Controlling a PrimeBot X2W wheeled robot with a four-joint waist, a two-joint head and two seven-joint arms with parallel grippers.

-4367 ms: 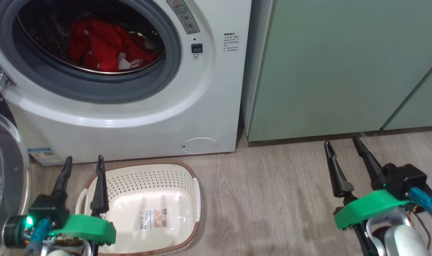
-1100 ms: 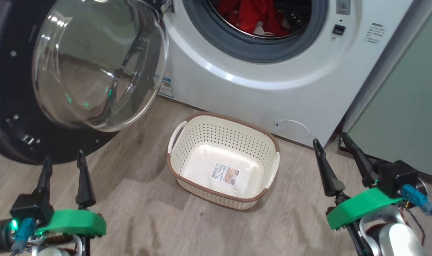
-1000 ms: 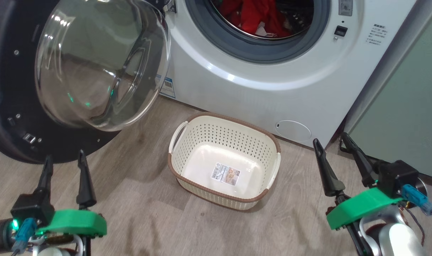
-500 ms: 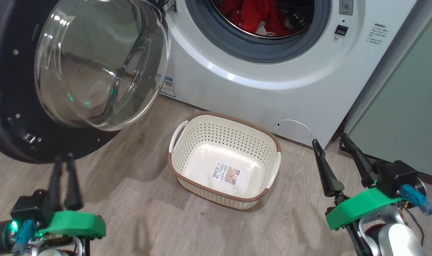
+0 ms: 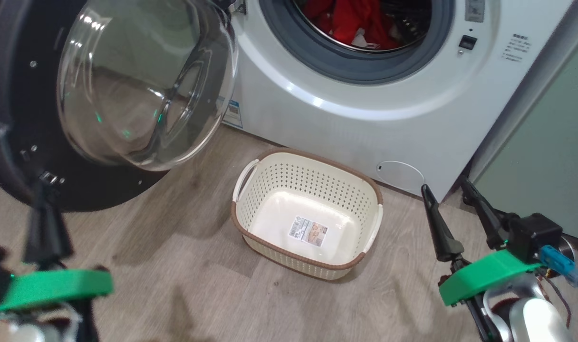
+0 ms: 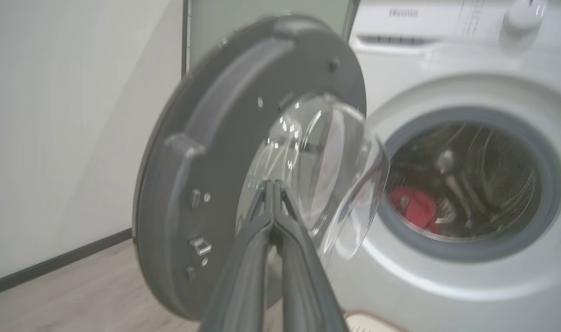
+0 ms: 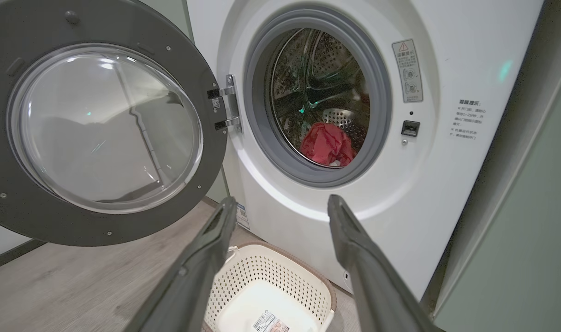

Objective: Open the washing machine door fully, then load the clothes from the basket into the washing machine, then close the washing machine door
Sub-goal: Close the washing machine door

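One washing machine (image 5: pixel 365 123) stands with its one door (image 5: pixel 13 118) swung wide on the hinge side. One heap of red clothes (image 5: pixel 355 21) lies in its drum (garments too bunched to count). One basket (image 5: pixel 317 159) sits on the floor just before it. Of two hands, the left hand (image 6: pixel 273 189) is pinched together before the door and the right hand (image 5: pixel 444 186) is spread wide near the machine's lower corner.
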